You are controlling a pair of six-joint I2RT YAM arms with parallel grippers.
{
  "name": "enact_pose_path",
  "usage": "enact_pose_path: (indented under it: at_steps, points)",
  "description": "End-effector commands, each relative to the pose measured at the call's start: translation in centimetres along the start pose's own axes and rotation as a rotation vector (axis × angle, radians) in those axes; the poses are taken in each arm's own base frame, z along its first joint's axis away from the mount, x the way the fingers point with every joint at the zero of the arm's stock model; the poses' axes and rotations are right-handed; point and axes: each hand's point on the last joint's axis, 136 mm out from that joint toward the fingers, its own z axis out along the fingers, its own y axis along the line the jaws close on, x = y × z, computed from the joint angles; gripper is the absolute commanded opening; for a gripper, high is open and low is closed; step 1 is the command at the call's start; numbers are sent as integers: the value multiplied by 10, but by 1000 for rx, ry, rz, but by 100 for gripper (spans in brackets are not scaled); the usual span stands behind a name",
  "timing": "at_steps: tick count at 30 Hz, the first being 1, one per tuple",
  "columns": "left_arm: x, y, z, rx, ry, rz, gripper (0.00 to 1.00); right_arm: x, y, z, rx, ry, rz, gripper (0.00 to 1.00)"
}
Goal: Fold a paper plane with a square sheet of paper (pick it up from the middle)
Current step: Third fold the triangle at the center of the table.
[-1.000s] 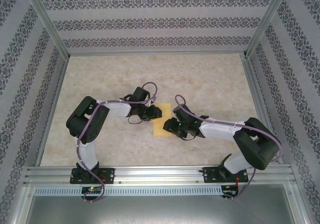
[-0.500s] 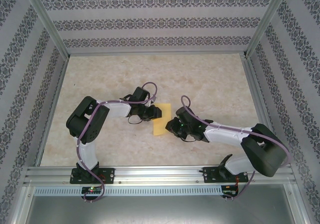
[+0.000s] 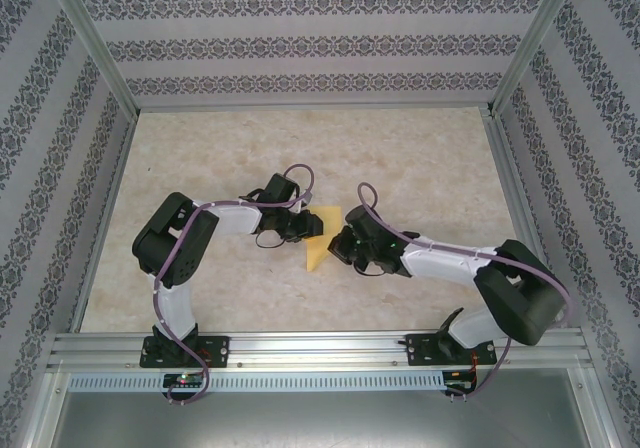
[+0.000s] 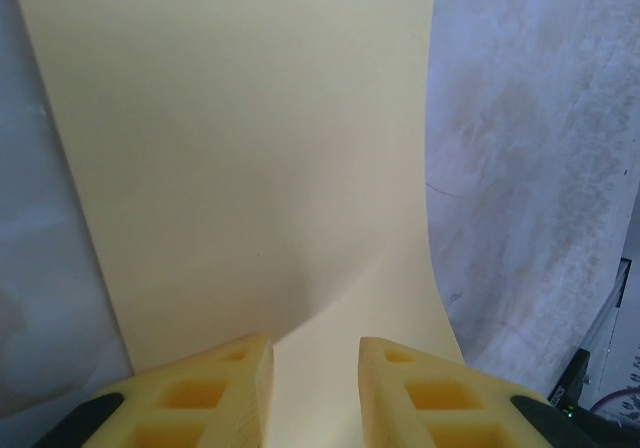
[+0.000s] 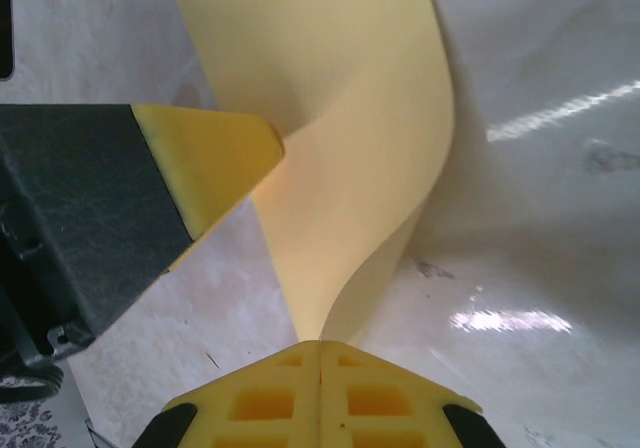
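Thin yellow-orange square sheet of paper, bowed up on the beige table, is light, floppy and crease-prone: your right gripper pinches its edge, your left gripper has jaws spread over it, so grip edges gently.

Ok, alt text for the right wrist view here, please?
The right gripper, its yellow fingers shut, pinches the near edge of the square sheet of paper, which rises from the grip and curves away over the pale marbled table. At left, a yellow fingertip of the left gripper touches the sheet.
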Motion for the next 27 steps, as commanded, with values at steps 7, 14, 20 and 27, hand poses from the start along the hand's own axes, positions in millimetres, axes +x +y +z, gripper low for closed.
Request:
enact_pose_path:
  at_steps: [7, 14, 20, 27]
  points:
    - [-29, -10, -33, -32, -125, 61, 29, -9, 13, 13, 10, 3, -54, 0]
    - [-29, 4, -17, -53, -74, 38, 22, -13, 17, 19, 21, 11, -69, 0]
    - [-26, 10, -8, -66, -38, 32, 18, -16, 18, 26, 34, 17, -74, 1]
    - [-24, 16, -6, -81, -27, 18, 17, -15, 22, 33, 41, 37, -94, 1]
